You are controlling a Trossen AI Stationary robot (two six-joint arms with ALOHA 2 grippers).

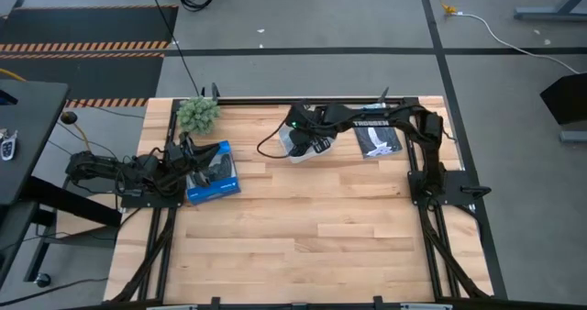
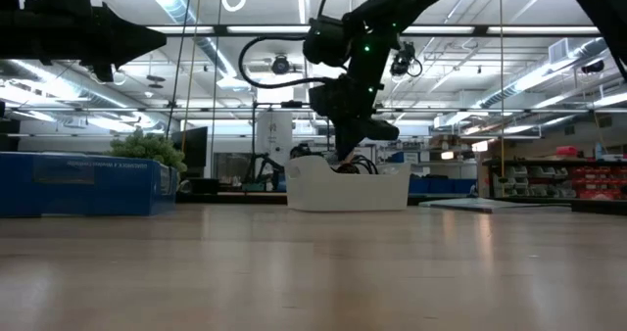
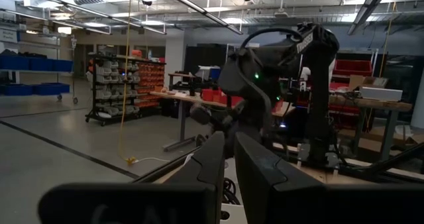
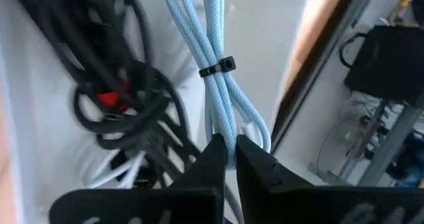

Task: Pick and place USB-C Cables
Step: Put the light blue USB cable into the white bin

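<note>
The right gripper (image 4: 228, 159) is lowered into the white tray (image 1: 295, 150), which stands at the far middle of the table (image 1: 312, 246). In the right wrist view its two dark fingers (image 4: 211, 163) are nearly closed on the pale blue-grey cable (image 4: 215, 58), with the braided strands pinched in the narrow gap between them.

The pale blue-grey cable is folded into a long, narrow bundle of parallel strands. A small black tie (image 4: 217, 67) binds the bundle partway along its length. Its long axis runs straight away from the fingertips above the tray floor, close to the tray wall (image 4: 291, 45).

Beside it in the same tray lies the black cable with a red band (image 4: 109, 99), wound into loose loops and tangled with other black cord. Part of the white cable (image 4: 116, 169) shows beneath those loops, near the fingers. No end connector of the blue-grey cable is visible.

In the low view the right arm (image 2: 353, 67) descends from above into the tray (image 2: 348, 189).

The left gripper (image 3: 228, 164) waits at the left edge of the table, beside the blue box (image 1: 213, 172). Its fingers are almost together and hold nothing.
</note>
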